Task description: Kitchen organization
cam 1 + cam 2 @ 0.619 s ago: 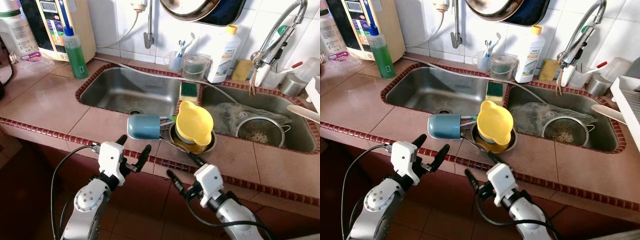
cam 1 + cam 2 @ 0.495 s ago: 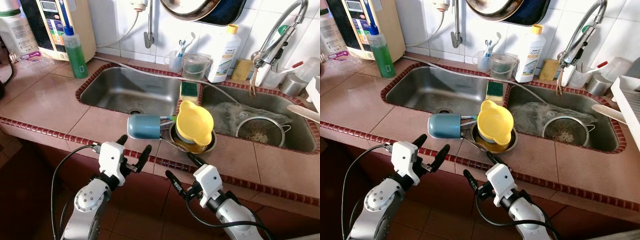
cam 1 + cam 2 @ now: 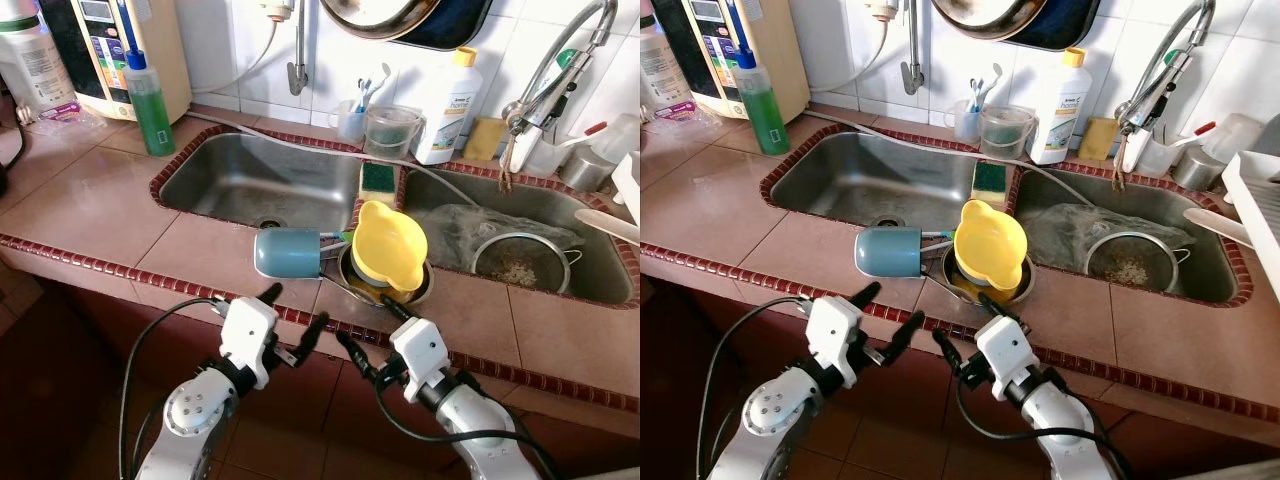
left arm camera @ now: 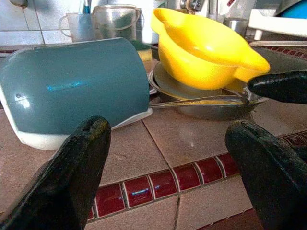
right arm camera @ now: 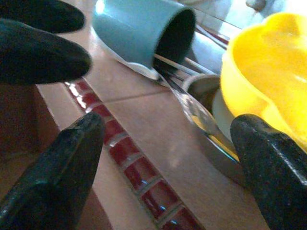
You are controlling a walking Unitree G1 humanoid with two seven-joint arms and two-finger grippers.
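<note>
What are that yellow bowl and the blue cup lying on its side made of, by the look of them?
The yellow bowl looks like plastic: uniform bright colour, a soft sheen and a moulded pouring lip. The blue cup could be glazed ceramic or plastic; its smooth teal wall carries a glossy highlight above a pale base rim, and the look leaves it open.

The counter (image 3: 90, 205) is tiled in dusty pink with an edging of small dark red tiles (image 3: 60, 253). A teal-blue cup (image 3: 287, 253) with a pale rim lies by a bright yellow bowl (image 3: 388, 245) stacked on a grey metal pan (image 3: 428, 287). The two sinks (image 3: 260, 180) are dull steel. A bottle (image 3: 149, 95) holds green liquid under a blue cap; a white bottle (image 3: 447, 97) has a yellow cap. A green and yellow sponge (image 3: 377, 182) sits between the sinks. Each gripper, left (image 3: 294, 322) and right (image 3: 366, 333), has black fingers on a white body
</note>
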